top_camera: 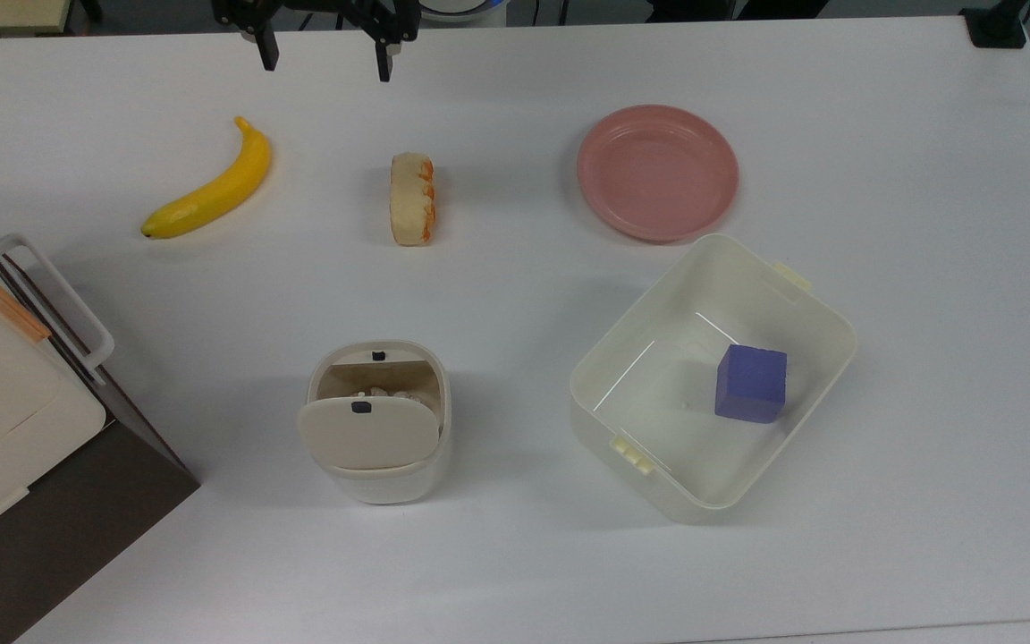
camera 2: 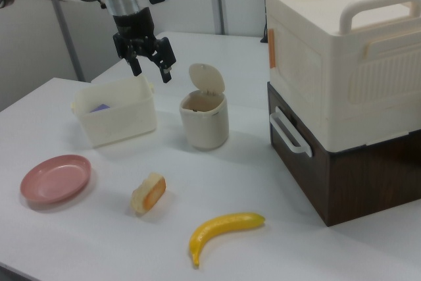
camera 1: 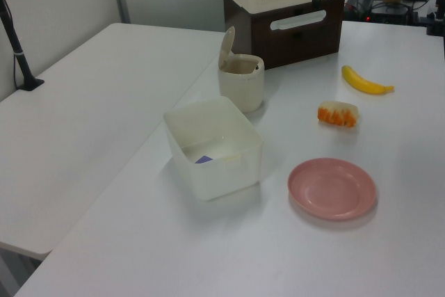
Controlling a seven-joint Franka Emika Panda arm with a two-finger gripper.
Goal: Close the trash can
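Trash can [top_camera: 378, 420] stands lower centre-left of the top view on the white table [top_camera: 926, 268], its hinged lid [top_camera: 368, 434] raised on the side toward the frame's bottom edge, opening exposed. Gripper [top_camera: 325, 55], fingers spread apart and holding nothing, sits at the top edge of the top view, well apart from the can. In my judgement the can lies straight down-frame from it, past the banana [top_camera: 209, 183] and bread piece [top_camera: 412, 199].
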